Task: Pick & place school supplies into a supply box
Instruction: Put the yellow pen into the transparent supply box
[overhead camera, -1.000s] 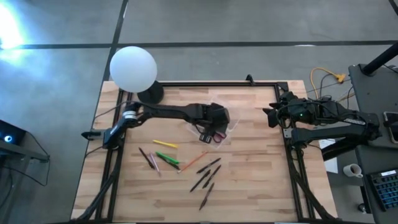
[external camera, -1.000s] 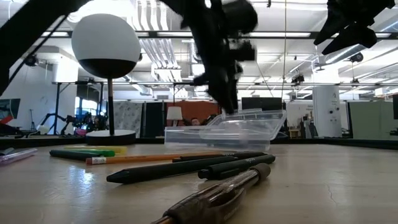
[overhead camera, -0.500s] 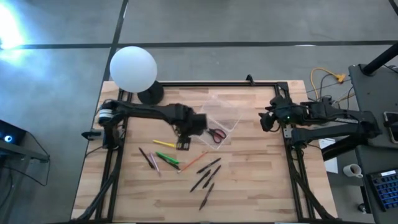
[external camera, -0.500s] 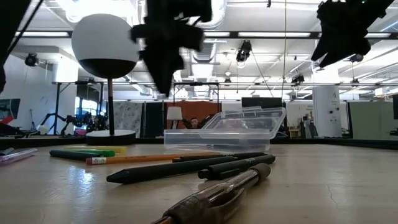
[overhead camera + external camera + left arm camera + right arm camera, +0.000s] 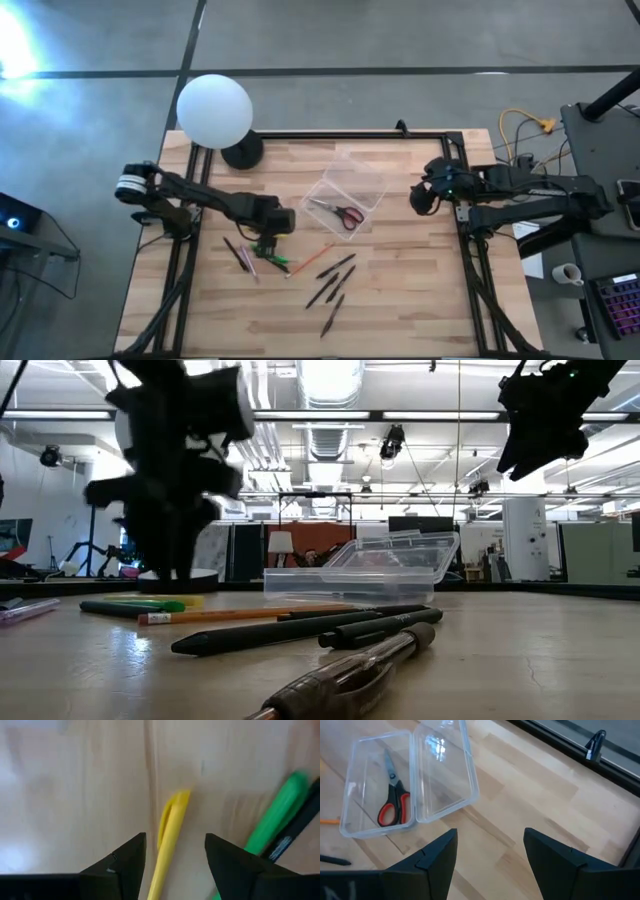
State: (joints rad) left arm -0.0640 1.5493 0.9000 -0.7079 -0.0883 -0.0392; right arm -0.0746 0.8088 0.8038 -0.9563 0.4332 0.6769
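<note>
Left gripper (image 5: 268,238) sits left of centre in the high view, directly over the yellow pen (image 5: 167,845). In the left wrist view its fingers stand apart with the pen lying between them, nothing clamped.

The supply box (image 5: 347,193) lies open at upper centre of the high view, lid hinged back, with the red-handled scissors (image 5: 394,802) inside. The remaining pens are well apart from the box: green pen (image 5: 272,815) just beside the yellow one, dark pens (image 5: 335,280) at lower centre.

Right gripper (image 5: 418,198) waits at the right table edge, fingers parted and empty.

Risks, as judged: the green pen lies close by, so a finger could nudge it or catch it on closing. The yellow pen is thin and flat on the wood; a high or off-axis close could roll it aside.

Change: one second ago the left gripper was at the box; it has since travelled left and down-frame to the pen cluster. The right gripper has edged slightly inward.
</note>
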